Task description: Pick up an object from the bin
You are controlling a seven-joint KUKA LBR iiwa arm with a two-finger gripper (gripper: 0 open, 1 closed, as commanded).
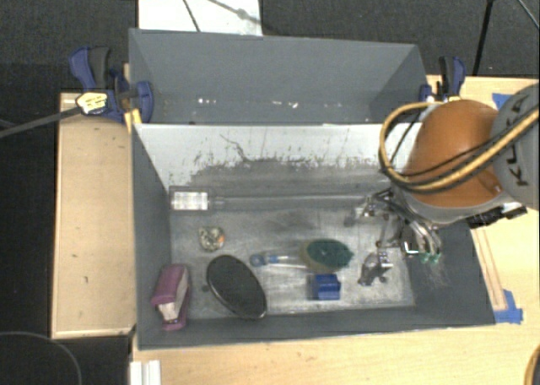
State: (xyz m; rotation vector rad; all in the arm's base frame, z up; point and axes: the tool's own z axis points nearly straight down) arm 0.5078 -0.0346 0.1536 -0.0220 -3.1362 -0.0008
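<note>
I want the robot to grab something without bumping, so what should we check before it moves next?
1. Gripper inside the bin, low near its right side: ok.
2. Gripper right over a thing: not ok, it seems over bare floor.
3. Blue block and dark green round thing lie just left of it, apart: ok.
4. Black oval and purple stapler-like thing far left, out of the way: ok.
5. Gripper holding something: cannot tell.

Viewpoint: above the grey metal bin [278, 79], tilted somewhat to one side.
Facing: down onto the bin's floor, its tall back wall toward the frame's top.
Nearness: whole bin in frame, with margin.
Right of frame: the arm [456, 155] enters.
</note>
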